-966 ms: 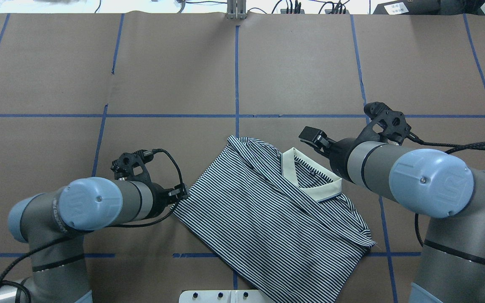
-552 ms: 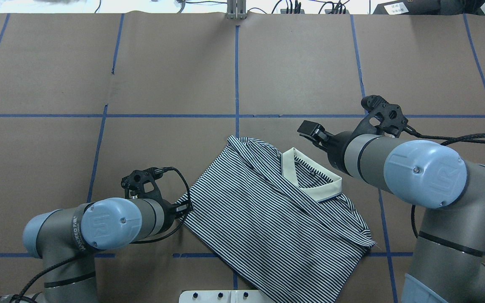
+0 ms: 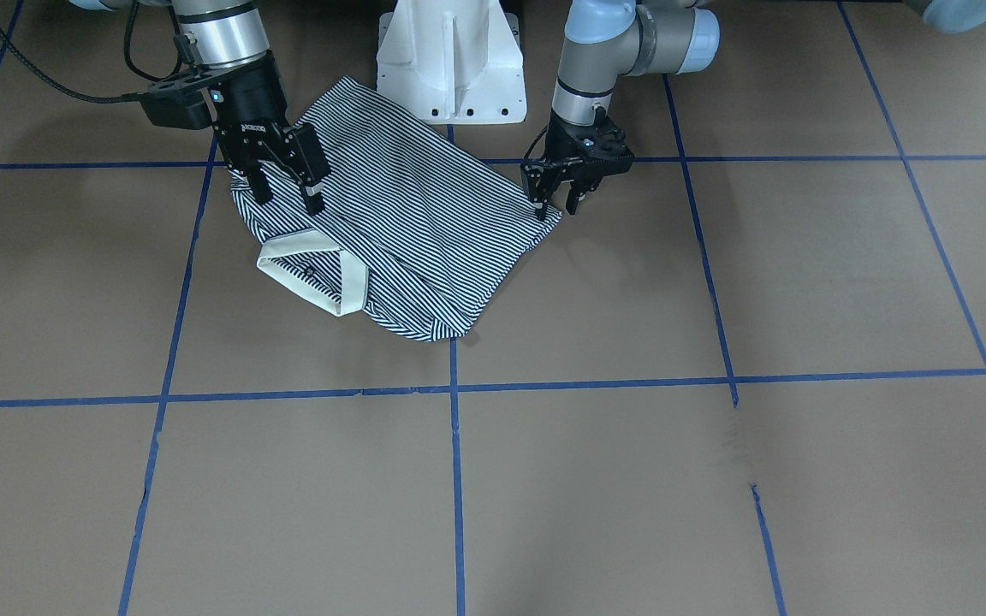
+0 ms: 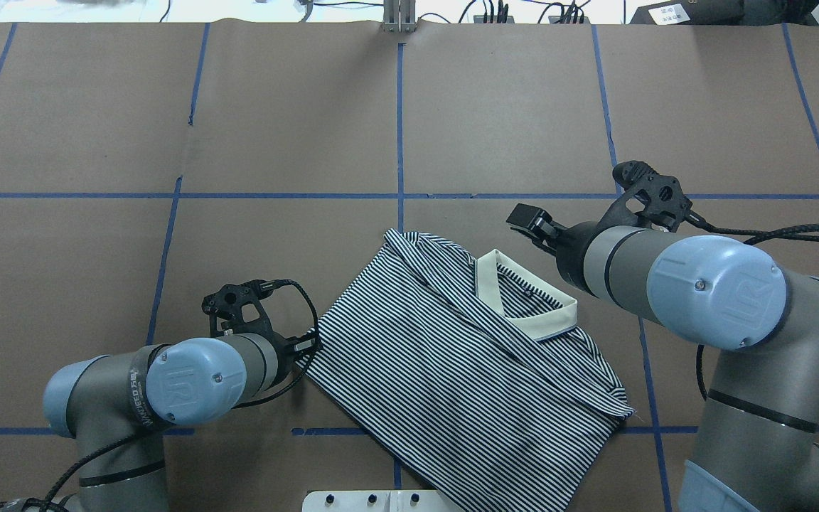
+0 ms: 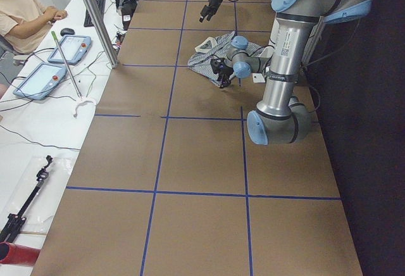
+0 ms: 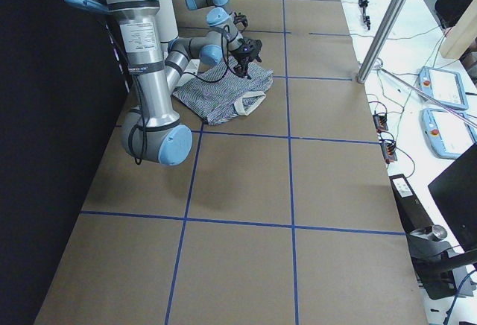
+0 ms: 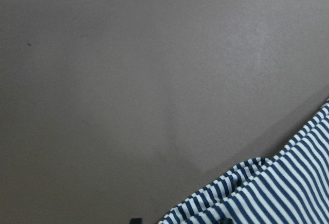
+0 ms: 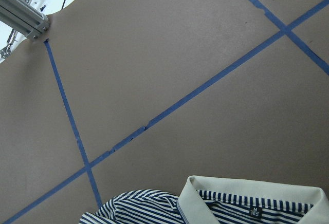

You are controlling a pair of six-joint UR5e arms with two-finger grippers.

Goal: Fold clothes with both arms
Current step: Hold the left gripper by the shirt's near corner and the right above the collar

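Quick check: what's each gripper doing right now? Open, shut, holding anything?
Left gripper: open, at the polo shirt's corner, holding nothing.
Right gripper: open, raised near the collar, holding nothing.

The shirt is lying as soft, matt striped cloth with a smoother cream collar. The table is showing a dull brown paper cover crossed by faintly shiny blue tape. The left arm and right arm are gleaming as brushed grey metal with glossy blue caps, and the left gripper and right gripper are looking like matt black plastic.
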